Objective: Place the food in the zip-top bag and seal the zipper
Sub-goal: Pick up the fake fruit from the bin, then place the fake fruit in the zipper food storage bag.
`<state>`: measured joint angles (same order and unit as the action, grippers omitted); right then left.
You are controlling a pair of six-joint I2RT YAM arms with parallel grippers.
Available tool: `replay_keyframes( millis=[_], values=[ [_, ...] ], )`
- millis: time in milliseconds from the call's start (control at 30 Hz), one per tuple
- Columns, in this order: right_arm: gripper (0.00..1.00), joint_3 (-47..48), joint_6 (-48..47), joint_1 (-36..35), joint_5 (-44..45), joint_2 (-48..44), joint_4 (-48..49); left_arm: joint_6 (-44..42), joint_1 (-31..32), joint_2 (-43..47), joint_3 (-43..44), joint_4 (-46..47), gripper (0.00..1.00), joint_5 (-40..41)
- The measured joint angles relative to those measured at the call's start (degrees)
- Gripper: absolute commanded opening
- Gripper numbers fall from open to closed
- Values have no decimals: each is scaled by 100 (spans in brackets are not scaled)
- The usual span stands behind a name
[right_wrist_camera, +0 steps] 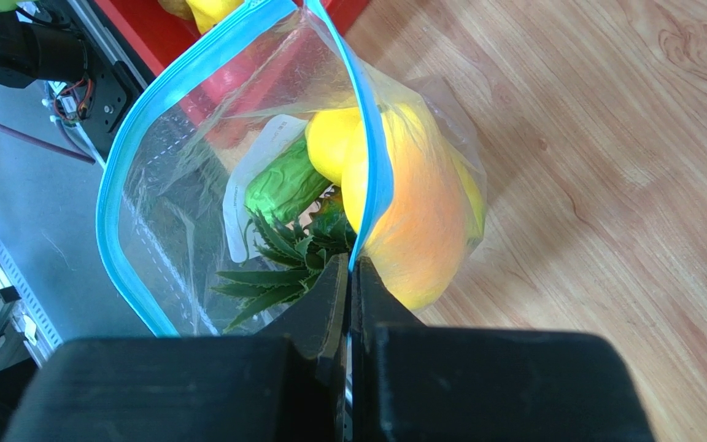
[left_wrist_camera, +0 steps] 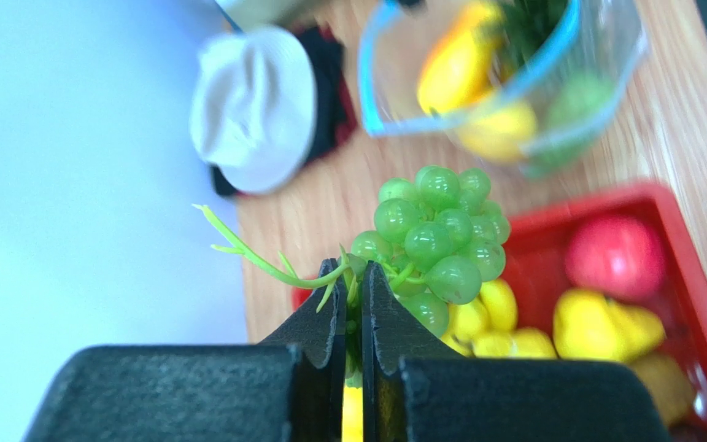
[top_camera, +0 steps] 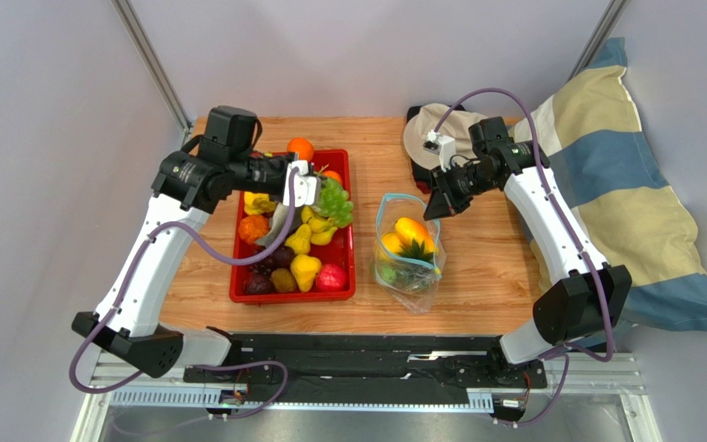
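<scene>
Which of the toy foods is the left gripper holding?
The green grapes: the left gripper is shut on their stem above the red tray, while the other pieces lie in the tray or the zip-top bag.

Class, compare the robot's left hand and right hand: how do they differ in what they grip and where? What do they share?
The left hand grips green grapes by the stem; the right hand pinches the zipper of the zip-top bag. The left hand is over the red tray; the right hand is at the bag's open mouth. Both hands are shut.
</scene>
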<state>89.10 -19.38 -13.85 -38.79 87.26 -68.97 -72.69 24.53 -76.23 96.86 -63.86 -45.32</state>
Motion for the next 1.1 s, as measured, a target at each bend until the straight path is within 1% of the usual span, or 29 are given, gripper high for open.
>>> replay_keyframes(
  millis=[100,200,367,467,567,633,867,900,933,967,1000,1033,1100],
  values=[
    [0,0,2,-2,-72,0,4,734,254,-42,470,490,0,-229],
    [0,0,4,-13,-138,0,13,1325,551,-138,612,1067,0,-361],
    [0,24,9,-39,-223,0,57,1840,1036,-516,610,1749,0,-293],
    [0,59,15,-70,-251,0,68,1928,1279,-732,579,1996,0,-214],
    [0,74,24,-107,-289,-2,68,1731,1482,-796,426,2031,0,-144],
    [0,81,24,-116,-308,-2,70,1423,1615,-817,367,1919,0,-103],
    [0,85,0,-192,-398,-2,79,192,2037,-1071,367,1049,0,-192],
    [0,85,-2,-212,-422,-2,87,70,2076,-1128,367,918,23,-225],
    [0,85,-11,-232,-450,-2,94,-39,2127,-1207,369,787,41,-247],
    [0,85,-26,-251,-485,-2,92,-142,2173,-1292,369,686,69,-260],
    [0,85,-44,-262,-514,-4,94,-225,2223,-1388,369,573,99,-264],
    [0,85,-72,-264,-551,-4,94,-323,2251,-1473,369,476,99,-260],
    [0,85,-138,-275,-614,-7,94,-260,2288,-1626,369,358,99,-247]
  ],
)
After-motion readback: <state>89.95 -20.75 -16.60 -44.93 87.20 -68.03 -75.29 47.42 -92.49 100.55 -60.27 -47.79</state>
